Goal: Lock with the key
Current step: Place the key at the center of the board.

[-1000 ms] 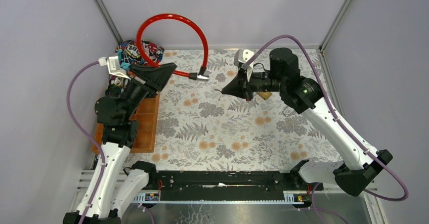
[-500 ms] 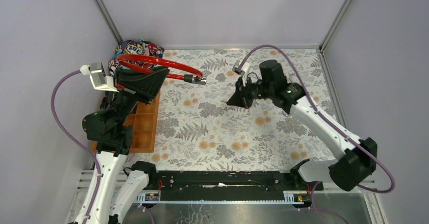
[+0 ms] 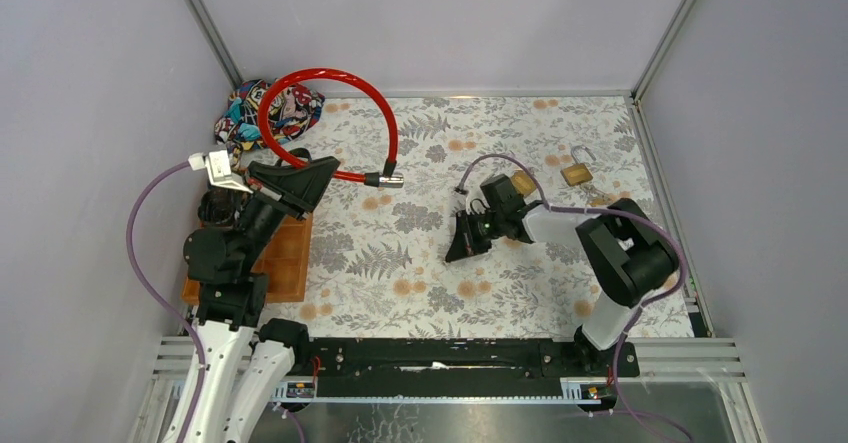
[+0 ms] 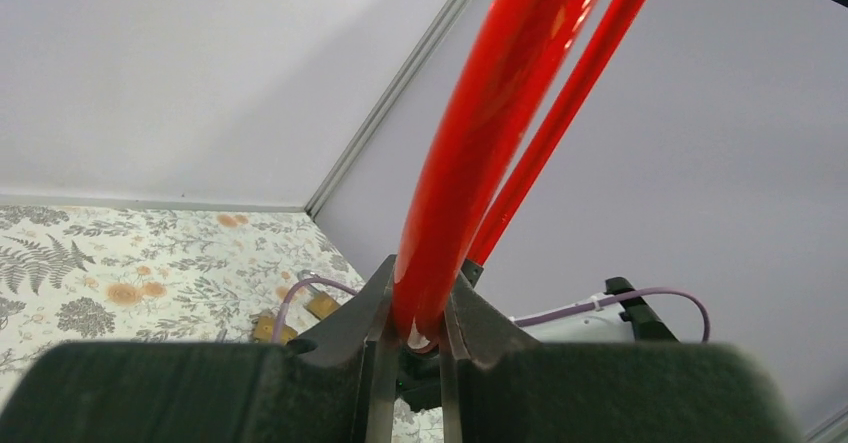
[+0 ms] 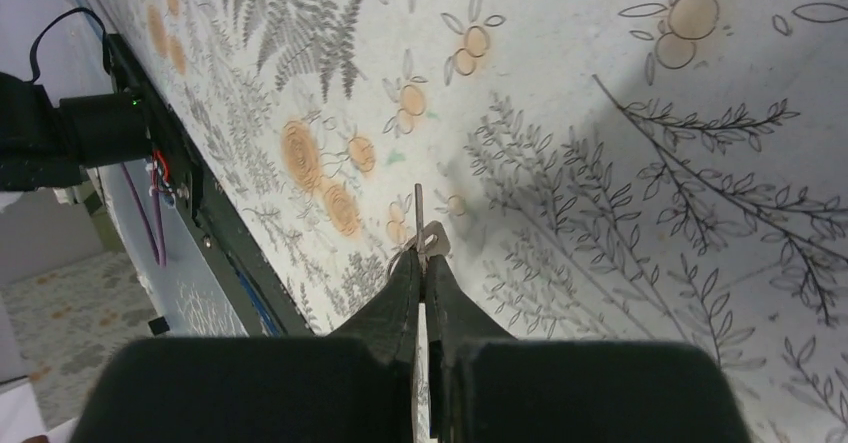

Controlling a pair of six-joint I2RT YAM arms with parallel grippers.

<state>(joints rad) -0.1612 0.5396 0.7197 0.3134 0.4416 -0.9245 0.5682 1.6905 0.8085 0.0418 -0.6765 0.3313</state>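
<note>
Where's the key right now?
Right wrist view shows the key pinched in the right end effector, over the floral table cover near mid-table, to the right of the red cable lock's free end.

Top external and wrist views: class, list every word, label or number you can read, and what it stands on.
Nothing can be read with certainty.
Patterned cloth: printed graphics, possibly lettering, too blurred to read.
Brass padlock: any marking too small to read.
Red cable lock: no lettering shows.
</note>
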